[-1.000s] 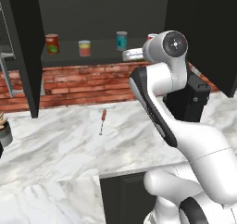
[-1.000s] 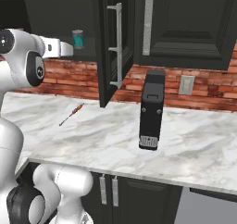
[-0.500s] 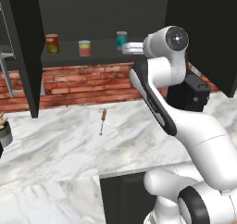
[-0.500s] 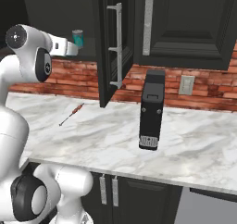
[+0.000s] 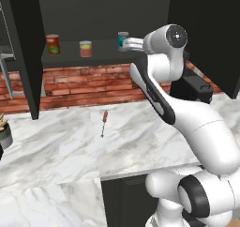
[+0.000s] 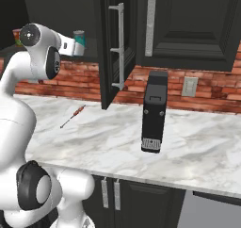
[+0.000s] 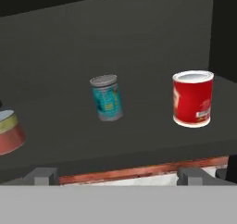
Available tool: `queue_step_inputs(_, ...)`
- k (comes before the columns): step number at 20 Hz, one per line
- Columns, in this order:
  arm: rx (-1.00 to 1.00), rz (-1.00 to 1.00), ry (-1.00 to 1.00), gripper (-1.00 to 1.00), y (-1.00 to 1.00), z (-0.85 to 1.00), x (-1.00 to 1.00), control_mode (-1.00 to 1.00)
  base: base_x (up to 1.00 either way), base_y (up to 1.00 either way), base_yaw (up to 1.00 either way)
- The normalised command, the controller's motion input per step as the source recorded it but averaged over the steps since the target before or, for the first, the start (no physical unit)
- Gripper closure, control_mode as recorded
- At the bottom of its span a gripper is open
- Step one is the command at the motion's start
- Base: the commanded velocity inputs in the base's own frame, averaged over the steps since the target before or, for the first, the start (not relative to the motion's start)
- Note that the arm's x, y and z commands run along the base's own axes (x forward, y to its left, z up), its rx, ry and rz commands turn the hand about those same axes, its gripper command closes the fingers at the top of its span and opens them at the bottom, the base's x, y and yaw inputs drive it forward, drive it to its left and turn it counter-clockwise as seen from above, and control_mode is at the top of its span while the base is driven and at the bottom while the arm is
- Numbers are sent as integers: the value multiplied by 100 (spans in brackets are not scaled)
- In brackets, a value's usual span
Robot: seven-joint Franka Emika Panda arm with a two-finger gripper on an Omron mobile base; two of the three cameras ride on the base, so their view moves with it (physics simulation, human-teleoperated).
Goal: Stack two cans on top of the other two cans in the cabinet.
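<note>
The hand (image 7: pixel 113 174) is held level in front of the open cabinet (image 5: pixel 28 57), its two fingertips spread wide apart and nothing grasped between them. In the hand view the teal-blue can (image 7: pixel 107 98) is seen standing upright on the dark shelf (image 7: pixel 139 135), roughly centred between the fingertips but further in. The bright red can (image 7: pixel 193 98) stands well apart to one side of it, and the salmon-pink can (image 7: pixel 8 130) is cut by the opposite edge of that view. In the left base view the dark red can (image 5: pixel 53 44) is seen at the far left of the shelf, the salmon-pink can beside it, and the teal-blue can just ahead of the wrist.

The step in hand is judged to be the approach to the teal-blue can, with no stacking yet done. For the next move, a straight advance into the cabinet is called for until the can's sides lie between the fingers, followed by a closing and a lift clear of the shelf. A small screwdriver (image 5: pixel 104 122) lies on the counter (image 5: pixel 70 146) below.
</note>
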Motion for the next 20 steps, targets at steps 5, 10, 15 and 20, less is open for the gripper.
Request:
queue_step_inputs(5, 0, 0, 3, -100, 3, 0, 35, -100, 0, 0, 0)
queue_step_inputs(10, 0, 0, 17, -100, 5, 1, 30, -100, 0, 0, 0)
queue_step_inputs(15, 0, 0, 22, -100, 16, 0, 32, -100, 0, 0, 0)
queue_step_inputs(20, 0, 0, 7, -100, 14, -2, 32, -100, 0, 0, 0)
